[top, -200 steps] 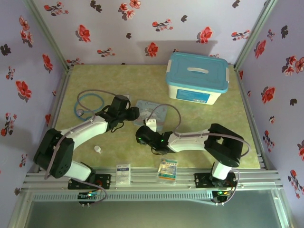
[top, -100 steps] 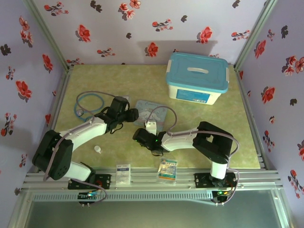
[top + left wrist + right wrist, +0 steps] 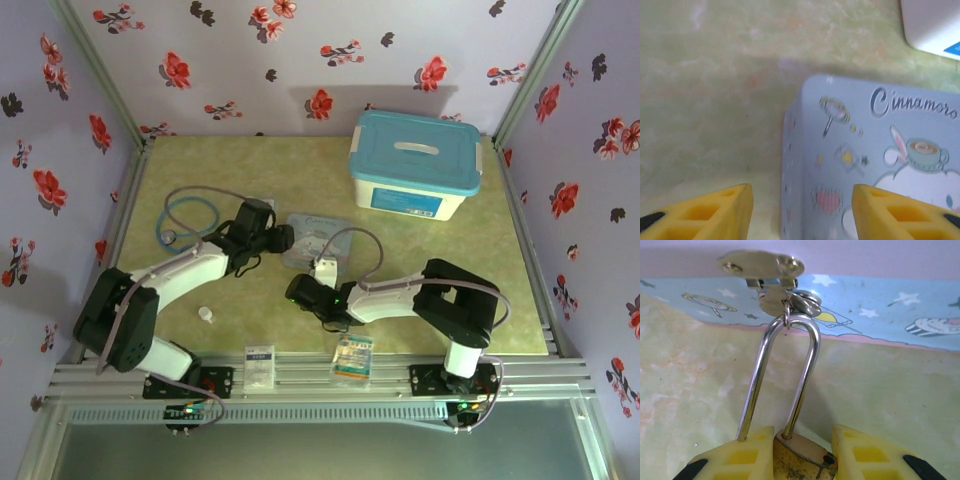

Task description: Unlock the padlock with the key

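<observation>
Your right gripper [image 3: 803,442] is pinching the padlock [image 3: 799,456] by its brass body, one yellow finger pressing on each side; the padlock is sitting low over the table [image 3: 700,390], just in front of the pastel tin [image 3: 880,315]; its shackle [image 3: 808,360] is reaching up and hanging from the tin's hasp [image 3: 762,265]; your left gripper [image 3: 802,205] is hovering with jaws spread and empty, straddling the tin's corner.

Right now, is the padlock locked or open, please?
Cannot tell: one loop leg enters the padlock body; the other disappears behind the right claw.
</observation>
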Motion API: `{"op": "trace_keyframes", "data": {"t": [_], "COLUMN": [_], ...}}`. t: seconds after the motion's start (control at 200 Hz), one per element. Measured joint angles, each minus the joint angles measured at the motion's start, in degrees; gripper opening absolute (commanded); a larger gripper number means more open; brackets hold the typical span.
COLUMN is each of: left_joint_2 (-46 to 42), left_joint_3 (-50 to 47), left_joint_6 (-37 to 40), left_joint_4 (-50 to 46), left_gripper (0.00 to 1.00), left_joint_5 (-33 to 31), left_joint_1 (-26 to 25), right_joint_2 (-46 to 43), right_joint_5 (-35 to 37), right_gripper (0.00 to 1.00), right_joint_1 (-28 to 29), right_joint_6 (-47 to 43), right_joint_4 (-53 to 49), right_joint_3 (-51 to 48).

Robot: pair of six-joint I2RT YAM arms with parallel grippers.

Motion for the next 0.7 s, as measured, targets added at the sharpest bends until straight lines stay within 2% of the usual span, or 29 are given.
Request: {"op": "trace_keyframes", "data": {"t": [0.095, 0.32, 0.455, 0.7], "left_joint_2": [3.15, 6.12, 6.21, 6.67], "left_joint_3": [1.79, 1.86, 0.98, 0.35], "left_joint_6": [0.59, 0.94, 0.92, 1.07], "left_joint_4": [1.62, 3.52, 5.46, 7.96], "left_gripper": [0.54, 0.41, 0.4, 0.36], "left_joint_5": [0.44, 1.22, 1.29, 1.27], "left_joint_1": [-0.07, -0.76, -1.05, -1.07], "right_joint_2": [-1.18, -3.08, -3.41, -2.19], "right_joint_5": [0.02, 0.04, 0.72, 1.77], "right_gripper": [0.2, 0.14, 0.12, 0.06], "right_joint_1": [-0.02, -0.11, -0.24, -0.11], "right_joint_6": [0.94, 4.04, 7.82, 12.02], "right_joint_4": [1.11, 6.69, 12.22, 14.78], "right_joint_3": [-1.77, -6.16, -8.68, -8.22]}}
